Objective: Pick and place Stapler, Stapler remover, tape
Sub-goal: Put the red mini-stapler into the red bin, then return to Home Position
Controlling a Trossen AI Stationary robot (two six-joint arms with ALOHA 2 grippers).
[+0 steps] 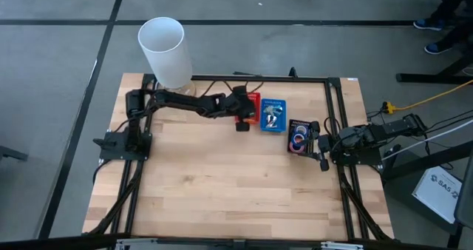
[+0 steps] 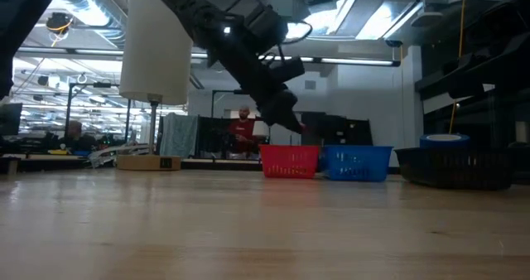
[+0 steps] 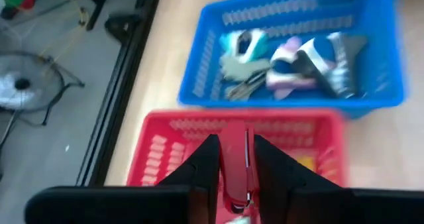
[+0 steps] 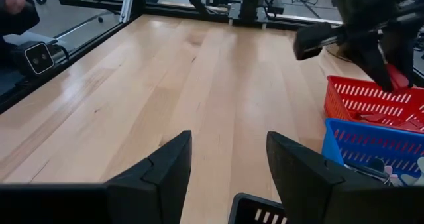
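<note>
My left gripper (image 3: 236, 159) is shut on a red stapler (image 3: 235, 174) above the red basket (image 1: 253, 102) at the table's far side; the low view shows it (image 2: 286, 118) just over the basket's rim (image 2: 290, 152). The blue basket (image 3: 291, 58) next to it holds several stapler removers (image 3: 311, 61). The black basket (image 1: 301, 135) on the right holds rolls of tape (image 1: 298, 140). My right gripper (image 4: 228, 168) is open and waits at the black basket's right side (image 1: 322, 148). My left gripper pinches the red stapler (image 3: 234, 151) between its two fingers (image 3: 204, 164), one on each long side. The fingers slant down from the table's left, and the stapler lies along them. It hangs clear above the red basket (image 3: 165, 151).
A tall white cylinder (image 1: 166, 49) stands at the table's far left corner. The three baskets sit in a row along the far right part of the table. Bare wood (image 1: 222, 183) fills the middle and near side. A black frame rail (image 1: 336, 117) runs around the table.
</note>
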